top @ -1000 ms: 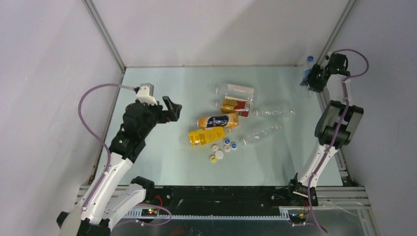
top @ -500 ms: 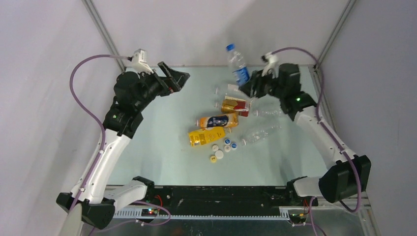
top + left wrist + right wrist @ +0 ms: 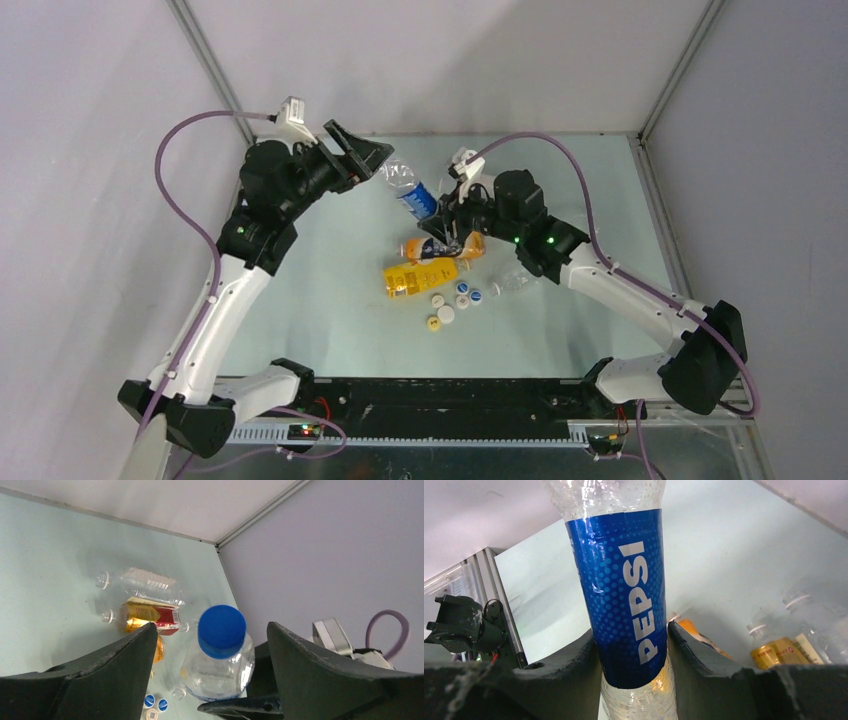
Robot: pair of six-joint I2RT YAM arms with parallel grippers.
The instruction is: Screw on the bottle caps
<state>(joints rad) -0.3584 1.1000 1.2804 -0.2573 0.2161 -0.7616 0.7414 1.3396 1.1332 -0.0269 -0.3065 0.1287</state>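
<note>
My right gripper (image 3: 440, 212) (image 3: 631, 645) is shut on a clear bottle with a blue label (image 3: 413, 194) (image 3: 629, 595) and holds it tilted above the table's middle. The bottle's blue cap (image 3: 221, 630) sits on its neck between the fingers of my left gripper (image 3: 372, 160) (image 3: 209, 632). That gripper is open, and its jaws stand apart from the cap on both sides. Several loose caps (image 3: 455, 302) in blue, white and yellow lie on the table.
An orange-yellow bottle (image 3: 420, 278), an orange bottle with a dark-blue label (image 3: 442, 246) and a clear bottle (image 3: 528, 272) lie below my right gripper. A gold-and-red labelled bottle (image 3: 150, 616) and another clear bottle (image 3: 142, 580) lie behind them. Walls close the back and sides.
My right gripper has carried the blue-label bottle from the back right corner to the middle. My left gripper has risen and swung back, and now stands around the cap.
</note>
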